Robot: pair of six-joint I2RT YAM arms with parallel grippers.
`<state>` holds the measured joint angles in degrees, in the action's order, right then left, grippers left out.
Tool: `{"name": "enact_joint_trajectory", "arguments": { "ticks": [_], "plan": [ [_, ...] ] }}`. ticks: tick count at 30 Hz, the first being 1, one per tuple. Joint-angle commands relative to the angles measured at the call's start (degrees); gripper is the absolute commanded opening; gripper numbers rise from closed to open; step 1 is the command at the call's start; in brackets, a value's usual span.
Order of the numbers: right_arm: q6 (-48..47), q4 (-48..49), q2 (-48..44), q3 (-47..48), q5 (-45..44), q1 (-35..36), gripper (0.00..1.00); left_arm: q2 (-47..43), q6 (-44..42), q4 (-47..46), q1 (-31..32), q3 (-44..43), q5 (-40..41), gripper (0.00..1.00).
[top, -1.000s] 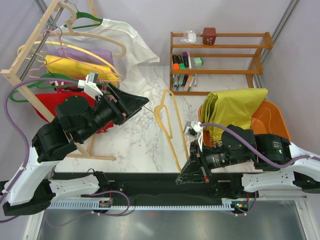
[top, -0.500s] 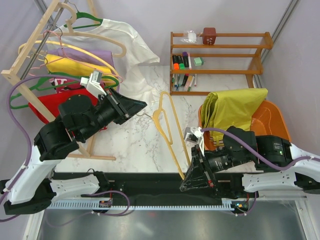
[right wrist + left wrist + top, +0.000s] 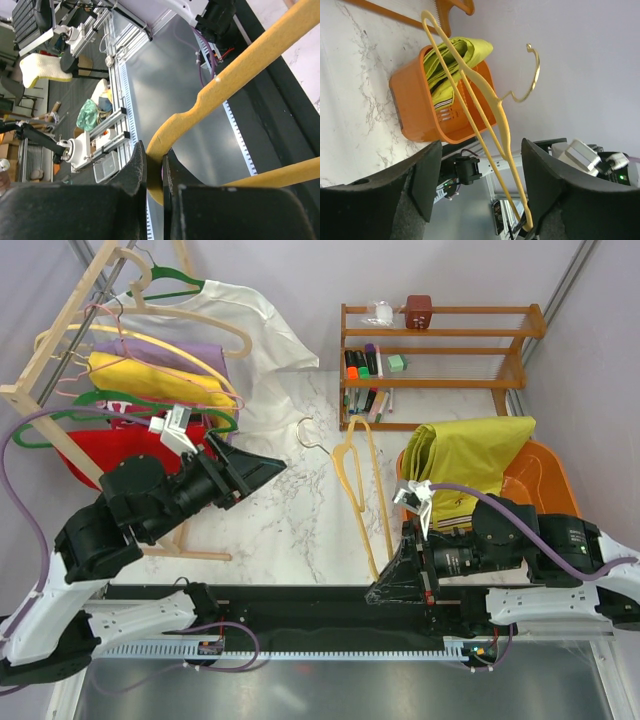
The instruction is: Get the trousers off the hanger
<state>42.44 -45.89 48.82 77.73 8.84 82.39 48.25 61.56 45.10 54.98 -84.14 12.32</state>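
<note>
The trousers [image 3: 470, 455] are a lime-yellow bundle lying folded in the orange basket [image 3: 545, 475], off the hanger. The bare pale yellow-orange hanger [image 3: 358, 475] stands tilted above the marble table with its wire hook [image 3: 312, 430] pointing far-left. My right gripper [image 3: 380, 588] is shut on the hanger's near corner; in the right wrist view the jaws [image 3: 155, 172] pinch the hanger's curved end [image 3: 240, 70]. My left gripper [image 3: 272, 466] is open to the left of the hook and touches nothing. Its wrist view shows the hanger [image 3: 485, 95], trousers [image 3: 455, 57] and basket [image 3: 420, 117] beyond its spread fingers [image 3: 427, 185].
At the far left a wooden clothes rack [image 3: 60, 350] carries green hangers, a red garment [image 3: 110, 450], a golden-yellow garment [image 3: 140, 370] and a white shirt [image 3: 265, 340]. A wooden shelf [image 3: 440, 350] with markers and small items stands at the back. Marble table [image 3: 290, 520] lies between the arms.
The left gripper was already open and has shifted a little left and nearer. The right arm has swung the hanger to the right and more upright, with the hook now farther back.
</note>
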Motion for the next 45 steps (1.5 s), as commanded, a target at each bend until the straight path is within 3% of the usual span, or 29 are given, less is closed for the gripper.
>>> {"name": "enact_joint_trajectory", "arguments": {
  "ticks": [1, 11, 19, 27, 33, 37, 45],
  "plan": [
    [1.7, 2.8, -1.3, -1.1, -3.6, 0.2, 0.0, -5.3, 2.1, -0.3, 0.0, 2.9, -0.4, 0.68],
    [3.5, 12.0, 5.8, 2.8, 12.1, 0.1, 0.0, -16.5, 0.0, -0.2, 0.0, 13.2, -15.5, 0.58],
    [4.3, 11.7, 8.0, 10.4, 15.4, 0.2, 0.0, -31.1, 4.9, 7.5, 0.0, 21.6, -12.6, 0.56],
    [7.1, 14.0, 9.4, 14.6, 23.9, 0.2, 0.0, -36.6, 6.7, 16.2, 0.0, 25.5, -12.5, 0.55],
    [10.3, 24.4, 13.7, 17.1, 30.3, 0.2, 0.0, -41.7, 9.8, 20.1, 0.0, 27.8, -9.8, 0.55],
    [15.5, 42.4, 20.9, 15.3, 35.5, 0.2, 0.0, -42.4, 10.7, 21.3, 0.0, 28.3, -9.9, 0.54],
    [22.1, 55.5, 33.2, 21.1, 41.8, -3.7, 0.0, -41.5, 10.2, 22.6, 0.0, 26.7, -9.9, 0.54]
  ]
}}
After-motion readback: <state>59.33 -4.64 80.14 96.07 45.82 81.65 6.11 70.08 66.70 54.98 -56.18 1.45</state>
